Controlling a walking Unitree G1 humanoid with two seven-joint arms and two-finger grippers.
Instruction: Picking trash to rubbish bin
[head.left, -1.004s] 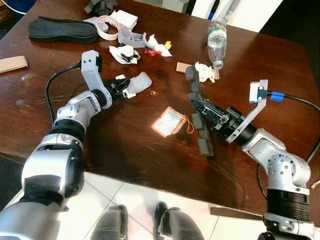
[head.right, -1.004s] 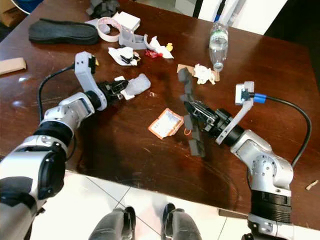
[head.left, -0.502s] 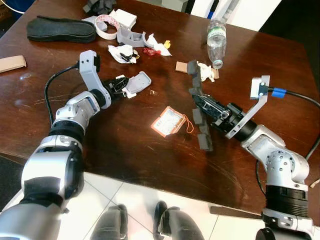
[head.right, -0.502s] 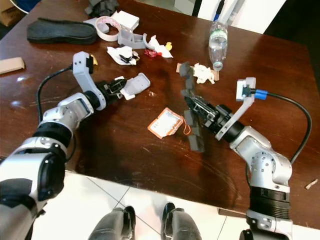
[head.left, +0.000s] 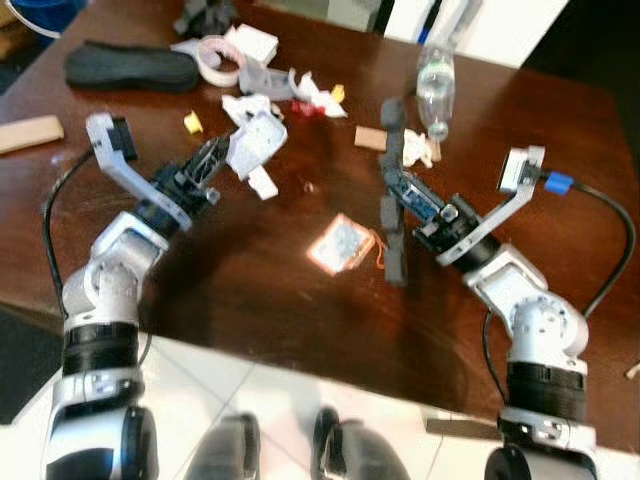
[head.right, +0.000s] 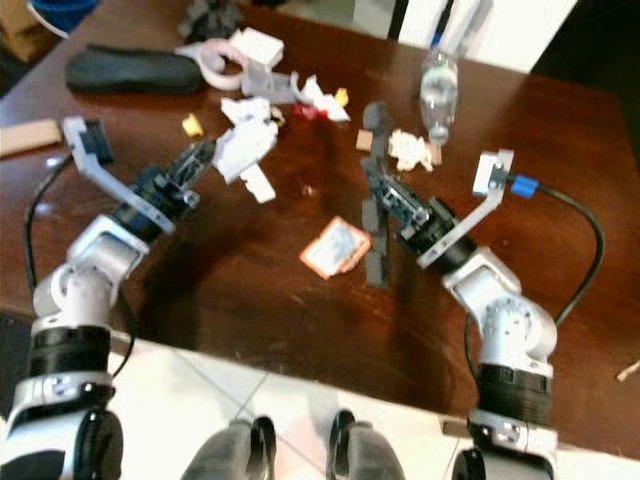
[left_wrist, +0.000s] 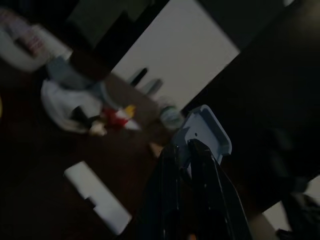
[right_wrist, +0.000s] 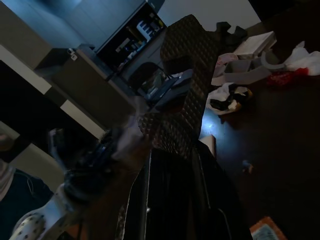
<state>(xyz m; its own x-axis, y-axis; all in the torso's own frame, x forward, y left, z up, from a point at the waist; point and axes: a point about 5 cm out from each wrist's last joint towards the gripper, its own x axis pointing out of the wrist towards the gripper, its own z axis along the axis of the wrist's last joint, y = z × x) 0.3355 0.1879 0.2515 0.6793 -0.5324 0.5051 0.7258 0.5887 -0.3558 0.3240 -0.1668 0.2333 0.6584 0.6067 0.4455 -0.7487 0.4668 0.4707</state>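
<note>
A: Head view — dark brown table (head.left: 250, 300), white tiled floor (head.left: 250, 400) below. Left pincer (head.left: 222, 152) clamps a grey plastic piece (head.left: 252, 140) above the table.

B: Right pincer (head.left: 400, 185) grips a black foam strip (head.left: 392, 190). Bottle (head.left: 434, 85) label blurred, unreadable.

A: Left wrist: fingers (left_wrist: 172, 165) pinching the grey piece.

B: Right wrist: strip upright, shelving behind.

Both silver arms extend forward, elbows bent. Left gripper (head.left: 215, 152) raised, jaws closed on a grey plastic piece (head.left: 250, 142). Right gripper (head.left: 397, 180) raised, jaws clamped mid-length on a black foam strip (head.left: 390, 205).
</note>
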